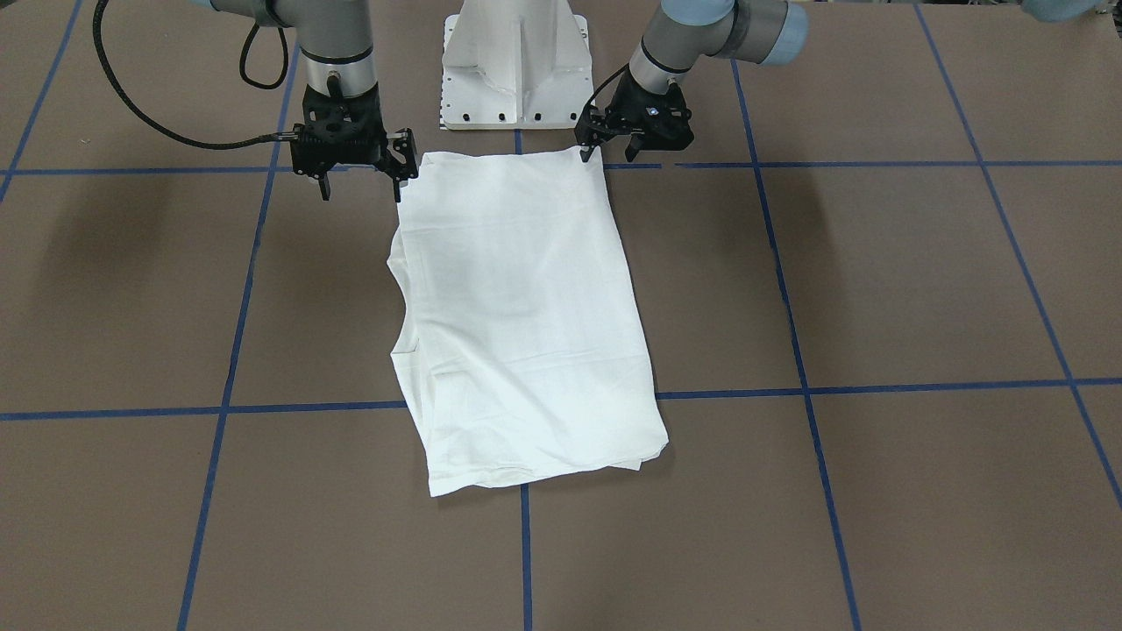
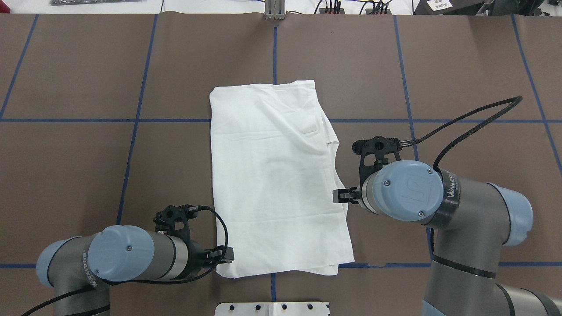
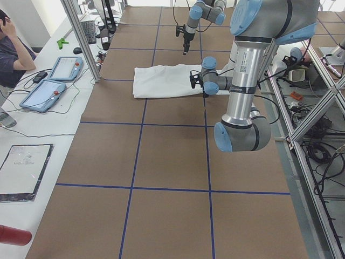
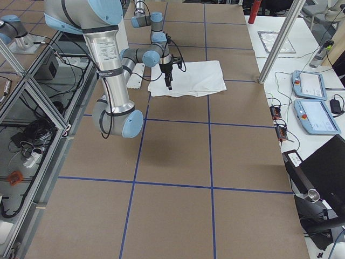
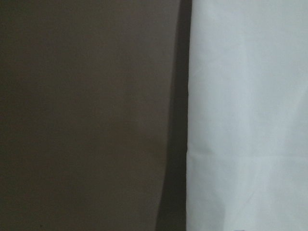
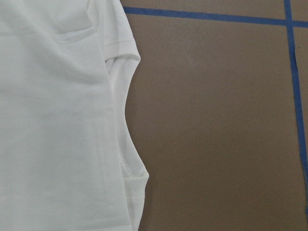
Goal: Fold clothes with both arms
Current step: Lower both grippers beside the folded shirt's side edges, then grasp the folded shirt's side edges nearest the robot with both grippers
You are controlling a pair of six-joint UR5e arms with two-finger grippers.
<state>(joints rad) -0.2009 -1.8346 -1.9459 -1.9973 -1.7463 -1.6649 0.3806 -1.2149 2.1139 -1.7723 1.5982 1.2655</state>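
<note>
White T-shirt [image 1: 526, 307] lies between left gripper [image 1: 624, 140] and right gripper [image 1: 364, 178], both spread wide.

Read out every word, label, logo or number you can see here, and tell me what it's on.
"WANUEED", as best it reads: black band on the right arm.
The same lettering on the left arm: too skewed to read.
A logo on the right arm's blue joint cap: unclear.
A sticker on the left arm's silver tube, exterior left view: too small.
T-shirt: no print showing.
</note>
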